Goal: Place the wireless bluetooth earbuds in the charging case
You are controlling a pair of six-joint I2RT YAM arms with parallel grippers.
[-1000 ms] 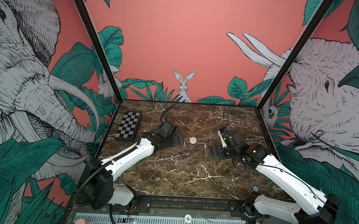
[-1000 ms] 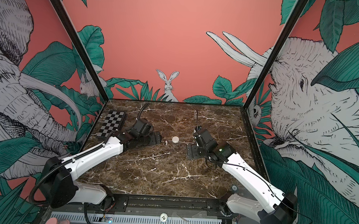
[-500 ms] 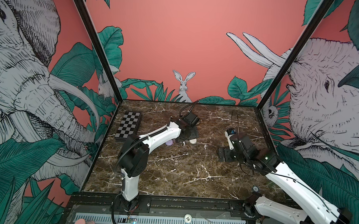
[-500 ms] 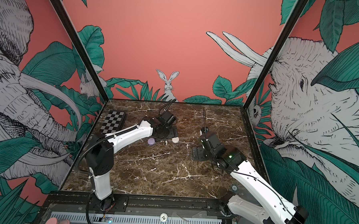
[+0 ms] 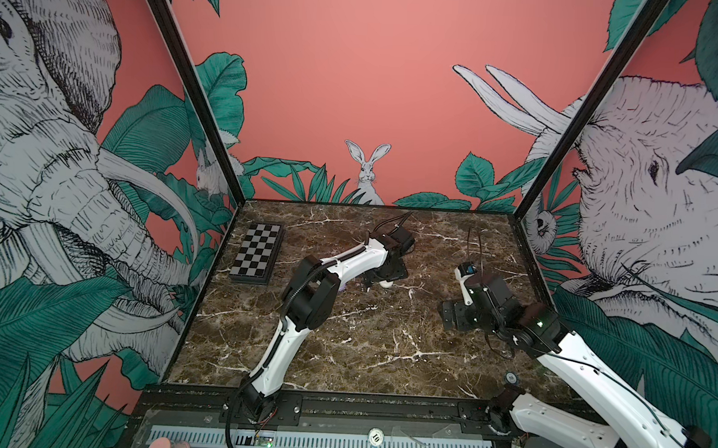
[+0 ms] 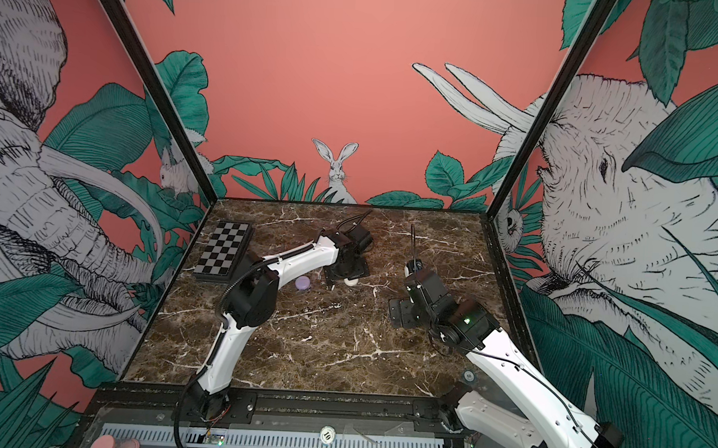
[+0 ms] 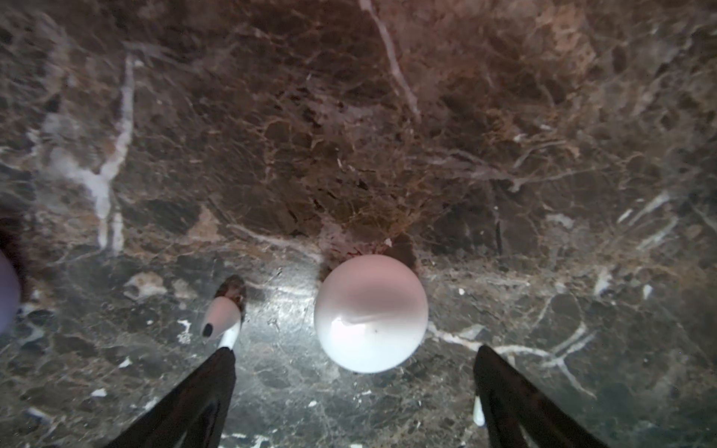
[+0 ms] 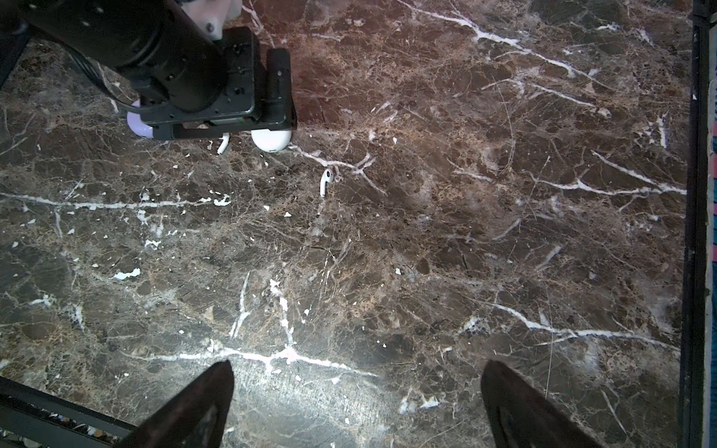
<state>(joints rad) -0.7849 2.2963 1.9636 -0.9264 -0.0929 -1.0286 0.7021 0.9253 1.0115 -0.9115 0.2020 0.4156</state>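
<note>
Past a disc (image 5: 375, 437) marked "10", the right gripper (image 8: 357, 364) hangs jaws apart over the marble tabletop (image 8: 426, 252), one white earbud (image 8: 326, 181) loose beyond it, while the left gripper (image 7: 355, 351), jaws spread, straddles a shut white case (image 7: 370, 313), contents unseen, another earbud (image 7: 222, 318) at one fingertip (image 7: 217, 372), the lilac case (image 8: 137, 126) half hidden behind it.

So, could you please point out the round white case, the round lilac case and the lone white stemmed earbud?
Round white case (image 7: 370, 314), left wrist view, centre of dome.
Round lilac case (image 6: 303, 282), in a top view, top face.
Lone white stemmed earbud (image 8: 325, 182), right wrist view, mid-body.
</note>
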